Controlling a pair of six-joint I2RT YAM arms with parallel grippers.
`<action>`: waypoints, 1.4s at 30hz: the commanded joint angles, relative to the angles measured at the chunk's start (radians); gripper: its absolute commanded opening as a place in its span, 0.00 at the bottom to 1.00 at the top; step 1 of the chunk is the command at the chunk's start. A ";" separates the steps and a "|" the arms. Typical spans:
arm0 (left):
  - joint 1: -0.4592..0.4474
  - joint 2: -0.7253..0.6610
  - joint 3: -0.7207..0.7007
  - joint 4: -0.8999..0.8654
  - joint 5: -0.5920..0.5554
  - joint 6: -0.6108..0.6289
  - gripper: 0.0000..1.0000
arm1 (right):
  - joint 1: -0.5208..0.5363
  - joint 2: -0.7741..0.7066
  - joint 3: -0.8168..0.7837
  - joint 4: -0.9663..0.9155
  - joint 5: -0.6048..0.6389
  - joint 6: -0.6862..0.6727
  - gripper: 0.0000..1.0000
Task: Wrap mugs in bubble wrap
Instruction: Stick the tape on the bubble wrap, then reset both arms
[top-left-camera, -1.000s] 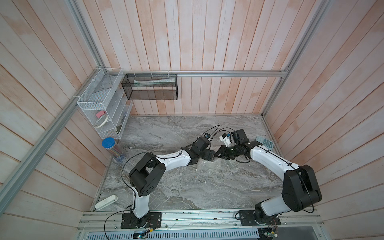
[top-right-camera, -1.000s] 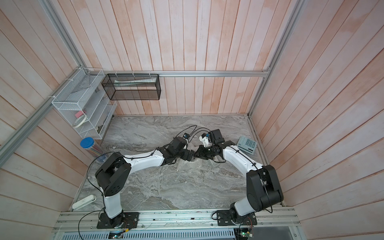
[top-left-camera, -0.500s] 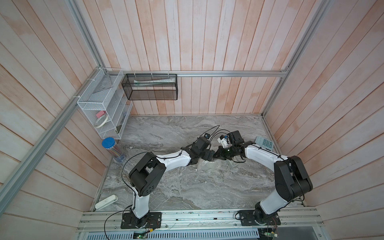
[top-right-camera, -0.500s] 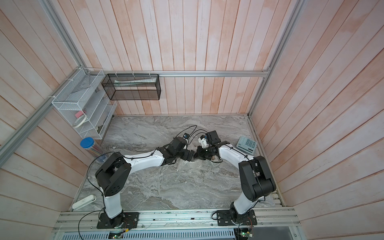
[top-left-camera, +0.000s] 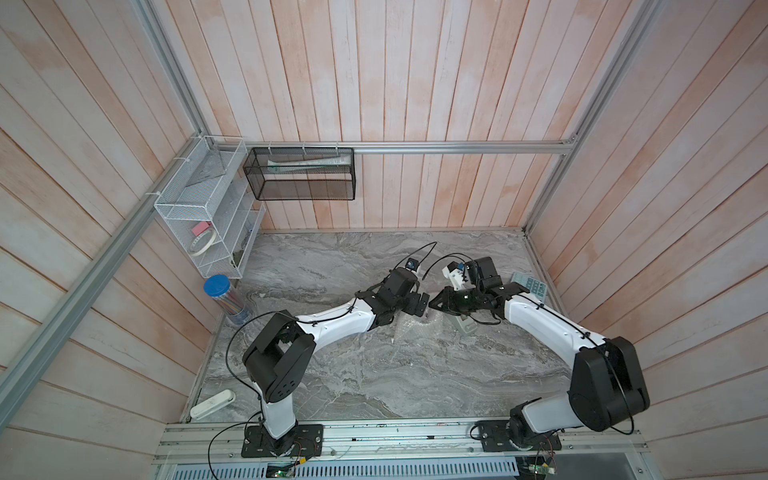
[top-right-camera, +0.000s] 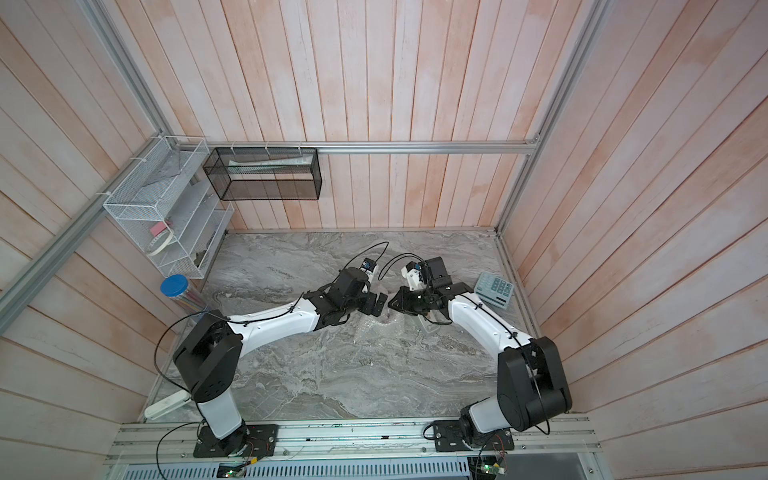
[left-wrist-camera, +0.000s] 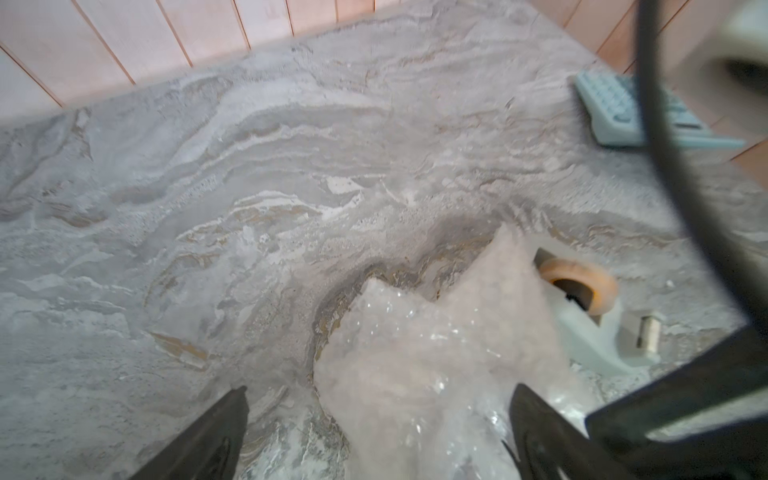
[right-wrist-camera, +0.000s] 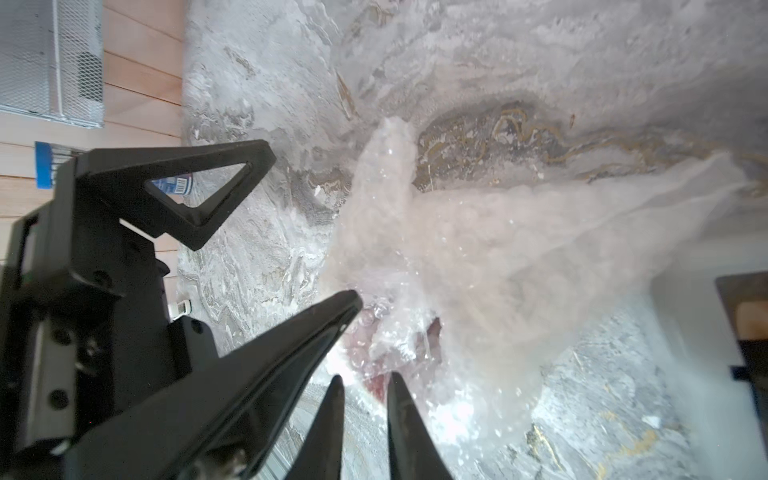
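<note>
The bubble wrap (left-wrist-camera: 436, 353) lies bunched in a crinkly mound mid-table, seen faintly in both top views (top-left-camera: 419, 330) (top-right-camera: 374, 328). The mug is inside it; only its red inside shows through the plastic (right-wrist-camera: 376, 384). My left gripper (left-wrist-camera: 380, 390) stands wide open astride the mound, with one finger (left-wrist-camera: 208, 436) on each side, and shows in both top views (top-left-camera: 424, 301) (top-right-camera: 379, 303). My right gripper (right-wrist-camera: 363, 380) faces it (top-left-camera: 434, 303) with its tips at the wrapped mug. Its jaws stand a narrow gap apart, with nothing pinched between them.
A grey tape dispenser (left-wrist-camera: 590, 307) (top-left-camera: 463, 324) sits just right of the wrap, under my right arm. A pale blue calculator (top-left-camera: 532, 284) lies by the right wall. A blue-lidded jar (top-left-camera: 226, 299) and wire racks (top-left-camera: 208, 216) are at the left wall, and a white bar (top-left-camera: 212, 403) lies near the front left.
My right arm's elbow swung in toward the middle and back out, while its gripper stayed at the wrap. The left arm has risen a little.
</note>
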 joint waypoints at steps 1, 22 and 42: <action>0.000 -0.052 -0.001 -0.005 -0.022 0.010 1.00 | -0.061 -0.031 -0.003 -0.048 0.018 -0.014 0.23; 0.513 -0.510 -0.590 0.295 -0.052 0.049 1.00 | -0.313 -0.219 -0.379 0.630 0.551 -0.280 0.98; 0.746 -0.363 -0.870 0.908 0.030 0.084 1.00 | -0.414 -0.024 -0.731 1.506 0.609 -0.390 0.98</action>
